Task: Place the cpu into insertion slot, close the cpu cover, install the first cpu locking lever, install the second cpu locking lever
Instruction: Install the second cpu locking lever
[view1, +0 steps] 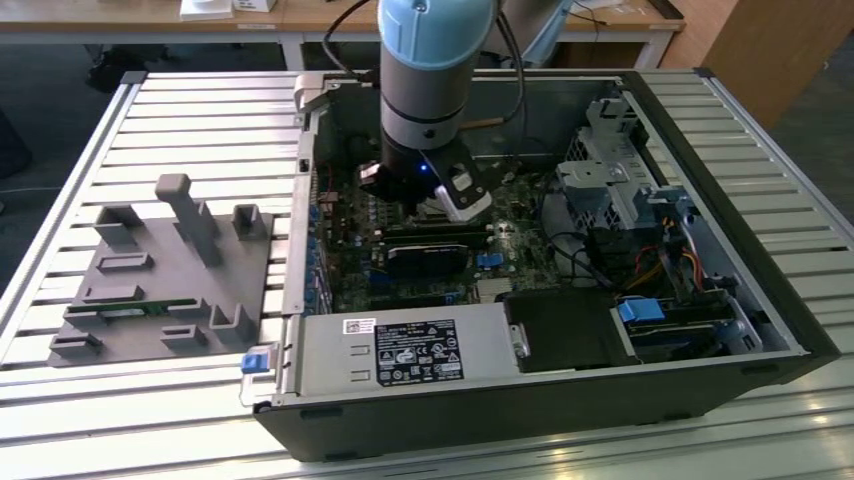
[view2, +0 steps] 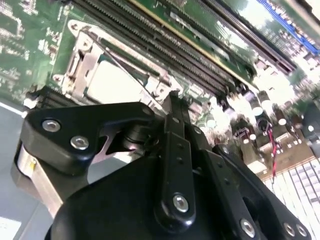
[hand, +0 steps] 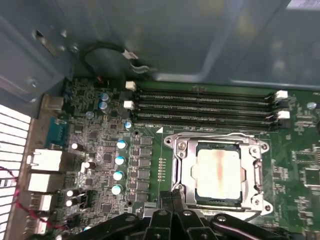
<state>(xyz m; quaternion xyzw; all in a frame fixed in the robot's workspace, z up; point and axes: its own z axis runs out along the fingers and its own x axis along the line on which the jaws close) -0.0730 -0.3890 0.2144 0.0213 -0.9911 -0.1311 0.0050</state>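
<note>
Exterior view, count: one arm reaching down into one open computer case that lies on a slatted tabletop; one grey fixture block sits on the slats toward the exterior view's left.
Exterior view, pincer: the pincer hangs low over the green circuit board, hiding the socket area.
Exterior view, writing: a white label on the grey box at the case's near edge; its print is too small to read.
First wrist view, count: one cpu, one cpu cover, four long memory slots.
First wrist view, cpu: silvery-beige square with a faint reddish streak, lying flat in the insertion slot, the silvery cover frame down around it.
First wrist view, pincer: black fingertips close together, just beside the socket's edge.
Second wrist view, cpu: the pale cpu lies inside its metal frame.
Second wrist view, pincer: the pincer has its fingers drawn together, gripping nothing.
</note>
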